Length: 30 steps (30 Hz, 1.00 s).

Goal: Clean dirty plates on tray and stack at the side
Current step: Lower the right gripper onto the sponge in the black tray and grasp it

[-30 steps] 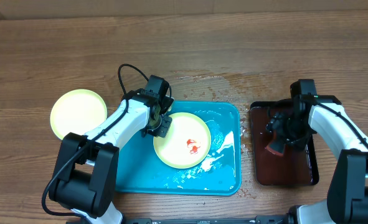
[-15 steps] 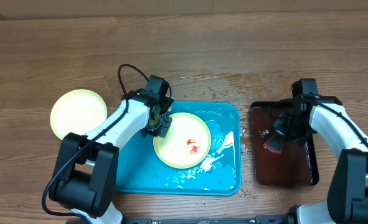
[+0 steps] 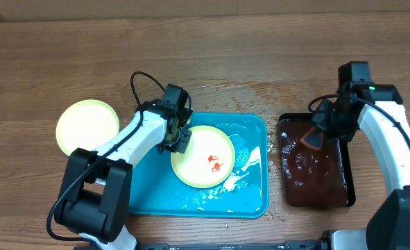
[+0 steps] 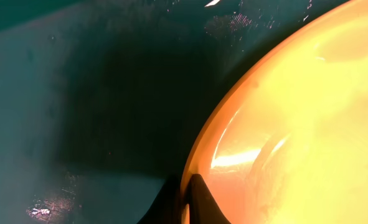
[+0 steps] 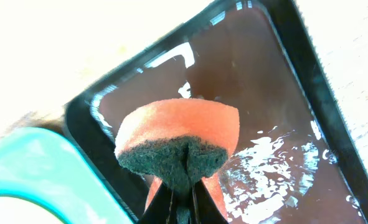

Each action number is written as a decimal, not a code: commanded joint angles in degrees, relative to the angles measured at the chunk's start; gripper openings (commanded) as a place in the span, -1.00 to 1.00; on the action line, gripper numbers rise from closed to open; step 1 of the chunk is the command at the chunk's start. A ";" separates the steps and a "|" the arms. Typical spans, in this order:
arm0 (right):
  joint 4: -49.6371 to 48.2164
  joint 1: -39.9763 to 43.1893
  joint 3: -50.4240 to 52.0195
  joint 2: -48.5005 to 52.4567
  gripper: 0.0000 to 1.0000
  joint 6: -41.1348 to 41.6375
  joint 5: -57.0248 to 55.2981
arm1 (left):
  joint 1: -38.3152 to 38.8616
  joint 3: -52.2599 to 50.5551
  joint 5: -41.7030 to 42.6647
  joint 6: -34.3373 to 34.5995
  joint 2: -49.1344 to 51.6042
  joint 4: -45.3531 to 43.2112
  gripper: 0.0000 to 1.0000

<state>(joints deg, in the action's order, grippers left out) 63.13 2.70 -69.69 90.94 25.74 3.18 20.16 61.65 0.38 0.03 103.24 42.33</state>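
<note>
A pale yellow plate (image 3: 206, 157) with a red sauce smear lies on the turquoise tray (image 3: 149, 194). My left gripper (image 3: 177, 137) is shut on that plate's left rim; in the left wrist view the thin rim (image 4: 193, 155) runs between the two dark fingertips (image 4: 202, 202). A second pale yellow plate (image 3: 87, 126) rests on the table left of the tray. My right gripper (image 3: 320, 133) hangs above the dark brown tray (image 3: 315, 177), shut on an orange sponge (image 5: 180, 140) with a dark green scouring face, squeezed between the jaws.
The brown black-rimmed tray (image 5: 283, 87) holds rippling water. Water and foam streaks lie on the turquoise tray's right side (image 3: 250, 167), and drops wet the table (image 3: 253, 90) behind it. A black cable (image 3: 139, 83) loops by the left arm.
My right gripper closed on the sponge in the brown tray and lifted it up and toward the tray's far end. The left gripper and plates stayed put.
</note>
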 commanded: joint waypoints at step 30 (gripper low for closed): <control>-5.31 0.26 3.56 -2.45 -0.92 -0.68 5.92 | 0.48 -0.68 -0.55 4.31 1.01 0.02 -0.91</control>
<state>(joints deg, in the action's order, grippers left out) 55.55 2.96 -59.33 90.80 25.41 8.60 20.18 61.65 0.73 2.26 103.24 42.41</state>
